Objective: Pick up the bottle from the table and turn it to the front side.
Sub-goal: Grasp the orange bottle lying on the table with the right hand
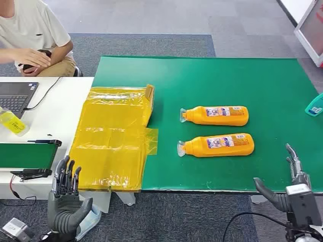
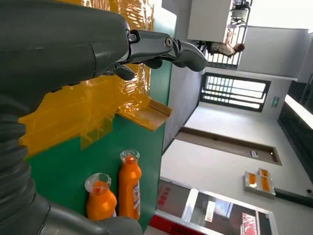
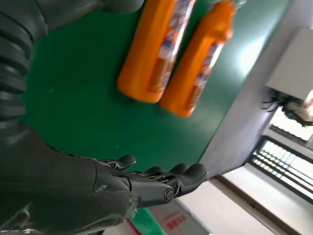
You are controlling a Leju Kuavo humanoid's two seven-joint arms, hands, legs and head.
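Head view: near bottle [image 1: 216,144] and far bottle [image 1: 215,115] lying parallel on green mat [image 1: 266,85], caps pointing left; left hand [image 1: 65,194] and right hand [image 1: 293,189] hovering empty, fingers apart, off the near edge.

Green counter [image 1: 266,75], crinkled yellow plastic sheet [image 1: 114,136] draped over its left end, white desk [image 1: 61,111] beside it, open laptop [image 1: 15,96], seated person [image 1: 34,35] holding a dark phone [image 1: 36,59], teal object [image 1: 315,106] at far right edge.
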